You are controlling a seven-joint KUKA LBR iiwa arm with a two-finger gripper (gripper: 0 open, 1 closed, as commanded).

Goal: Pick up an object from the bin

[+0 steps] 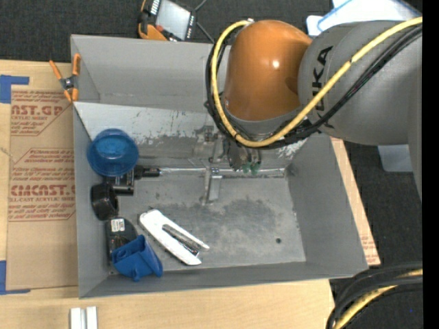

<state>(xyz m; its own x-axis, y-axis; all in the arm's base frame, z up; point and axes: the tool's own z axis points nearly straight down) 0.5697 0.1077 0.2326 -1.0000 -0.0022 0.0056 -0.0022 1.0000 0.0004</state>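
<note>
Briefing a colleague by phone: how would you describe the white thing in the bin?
In the grey metal bin, find the blue plastic piece in the view's lower-left corner. Just right of it lies a long, flat white tool with a dark slot. Its neighbours are blue or black; it alone is white.

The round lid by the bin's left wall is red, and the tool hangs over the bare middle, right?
Not quite: the camera view shows the round lid is blue. It lies by the left wall of the bin, and the tool hangs over the bare middle.
</note>
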